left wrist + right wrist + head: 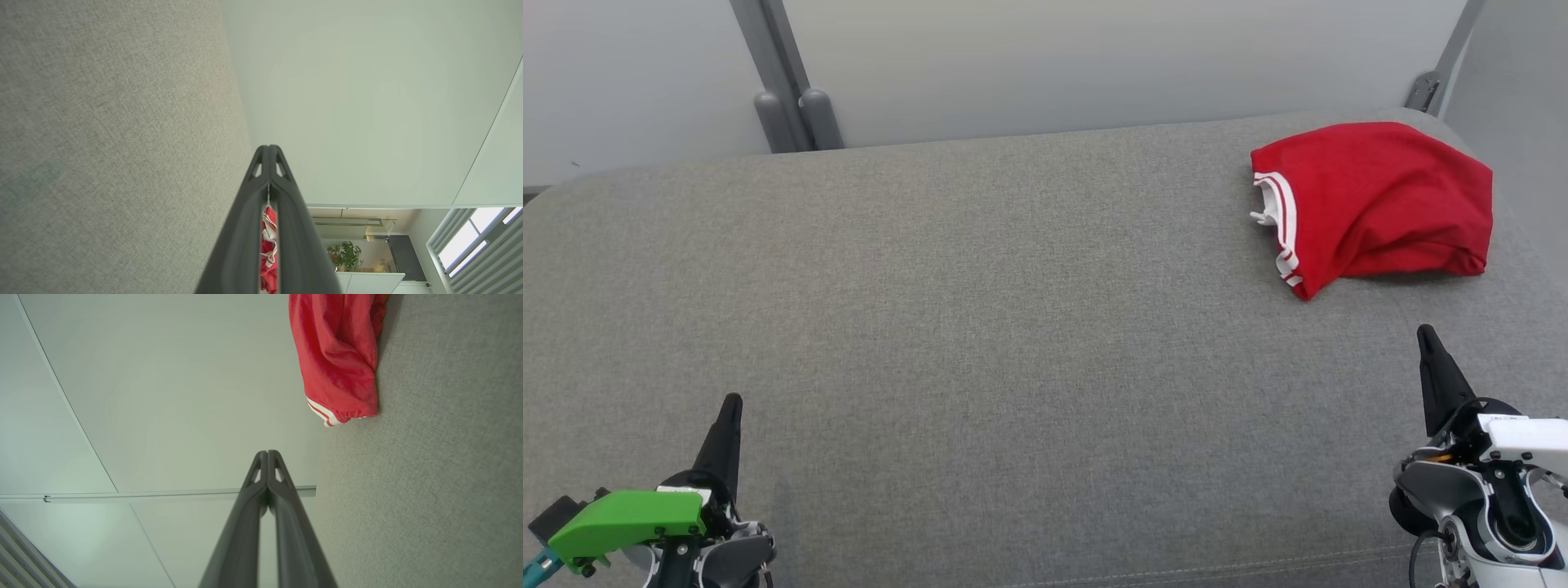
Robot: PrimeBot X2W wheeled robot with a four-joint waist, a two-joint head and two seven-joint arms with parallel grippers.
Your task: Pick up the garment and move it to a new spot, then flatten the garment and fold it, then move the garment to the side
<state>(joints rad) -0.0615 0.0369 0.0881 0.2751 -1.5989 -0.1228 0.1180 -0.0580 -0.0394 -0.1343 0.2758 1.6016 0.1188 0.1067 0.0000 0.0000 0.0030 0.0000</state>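
Garment (1372, 204) bunched, near far-right cushion (1013, 327) edge

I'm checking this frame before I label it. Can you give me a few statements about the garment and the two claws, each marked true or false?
1. The red garment lies on the gray cushion, toward the robot's right. True.
2. The right claw grips the garment. False: it is shut on nothing and sits apart from the garment.
3. The left claw is shut. True.
4. The garment lies spread out flat. False: it is bunched up with folds, and its white-striped edge is turned toward the robot's left.
5. The left claw is the one nearer to the garment. False: the right claw is much nearer.
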